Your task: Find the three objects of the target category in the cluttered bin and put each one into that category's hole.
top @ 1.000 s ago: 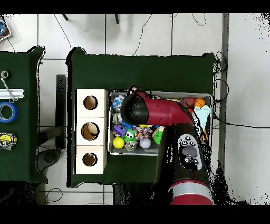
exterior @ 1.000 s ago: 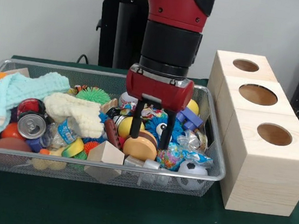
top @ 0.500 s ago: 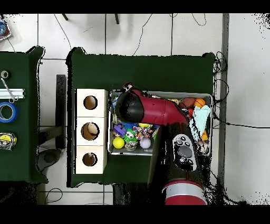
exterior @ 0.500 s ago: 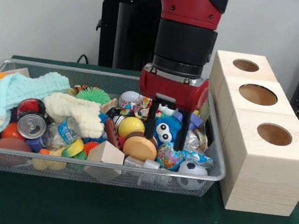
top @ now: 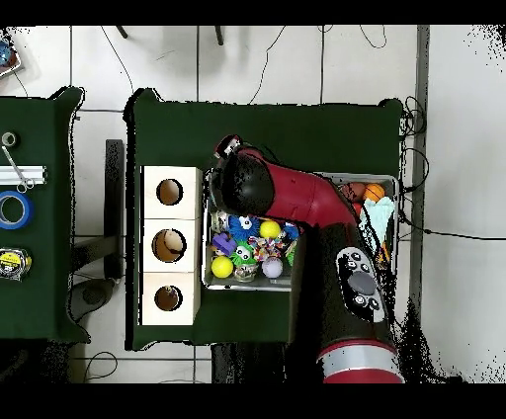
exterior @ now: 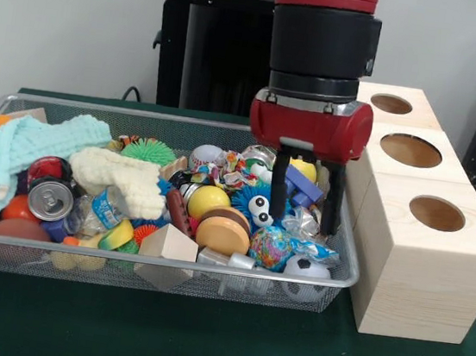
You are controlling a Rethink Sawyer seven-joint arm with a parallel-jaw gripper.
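Bin (exterior: 4,246): full of mixed toys, target category cannot be told | gripper (exterior: 304,205): fingers spread, empty, hanging over the bin's end nearest the wooden boxes (exterior: 404,242) | progress: holes show nothing inside; judged no object delivered, three remaining.

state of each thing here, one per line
tool: open, empty, fingers above the bin's box-side end
wire mesh bin: full of clutter
three pale wooden boxes: upright in a row, round holes uncovered
silver drink can: top facing the front camera, tab closed
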